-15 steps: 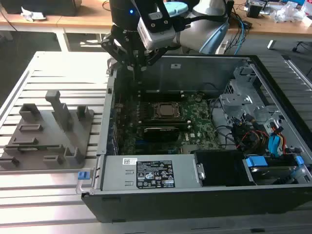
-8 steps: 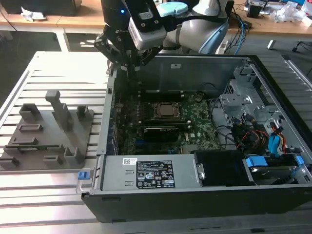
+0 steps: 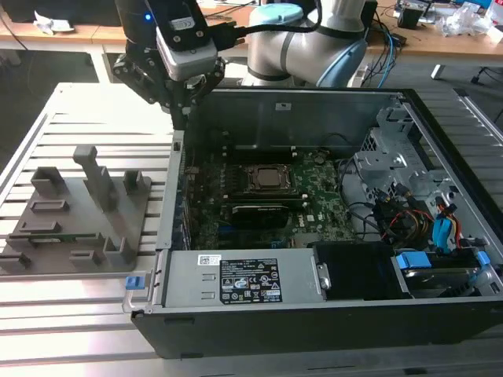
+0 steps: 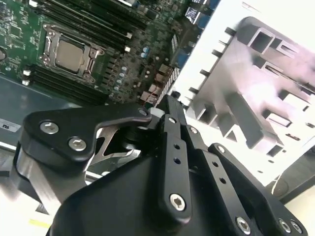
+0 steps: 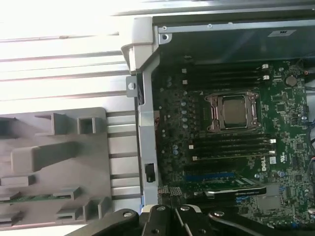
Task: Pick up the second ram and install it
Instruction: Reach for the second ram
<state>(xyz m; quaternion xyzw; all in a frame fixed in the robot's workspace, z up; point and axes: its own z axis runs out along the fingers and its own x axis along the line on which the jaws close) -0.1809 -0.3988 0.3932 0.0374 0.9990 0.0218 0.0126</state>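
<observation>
The slatted table (image 3: 78, 314) carries everything. Most of it is taken up by the open computer case (image 3: 330, 118), which lies on its side with the motherboard (image 3: 314, 212) facing up. Next to the case, toward the table edge at the exterior view's left, sits a grey holding tray (image 3: 78, 212) with upright posts and shallow slots.

My claw (image 3: 182, 110) hangs above the case wall that faces the tray, well clear of both the board and the tray. Its fingers are drawn together and I see nothing between them, so I judge it empty.

On the board the square CPU socket (image 3: 268, 178) sits between the long dark memory slots. I cannot tell whether any of those slots is filled.

The second ram (image 5: 32, 198) lies in one of the tray's low slots, near the tray corner farthest from the case. In the exterior view it shows as a thin green strip (image 3: 55, 237) and nothing touches it.

I judge the stick to be light and stiff but fragile. It is a thin board with small chips on its faces and a contact edge that should not be scraped or pinched. The safest hold seems to be across its two flat faces near the middle of its length, on the upper edge away from the contacts. The grip should be firm enough that the smooth board does not slip or tilt, without bending it.
</observation>
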